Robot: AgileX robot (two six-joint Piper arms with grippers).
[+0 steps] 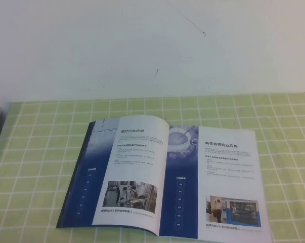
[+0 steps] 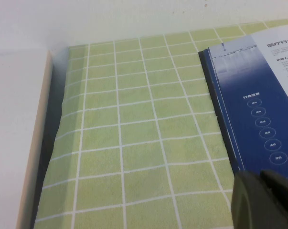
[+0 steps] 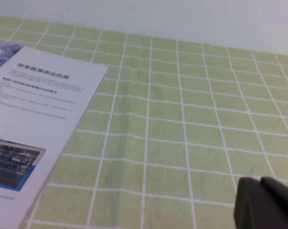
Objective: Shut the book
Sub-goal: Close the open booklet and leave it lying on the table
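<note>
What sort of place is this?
Probably a robot test bench: a green checked tablecloth, a bare white wall, one open book. The left gripper hovers by its left edge, the right gripper off its right side.

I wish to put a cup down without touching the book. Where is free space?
Free: the checked cloth left of the open book, up to the white panel, near the left gripper; the cloth right of the book, near the right gripper; the strip between book and wall. The book fills the middle.

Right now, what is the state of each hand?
Left hand: near the book's left edge, state cannot be told.
Right hand: over the cloth right of the book, cannot be told.
</note>
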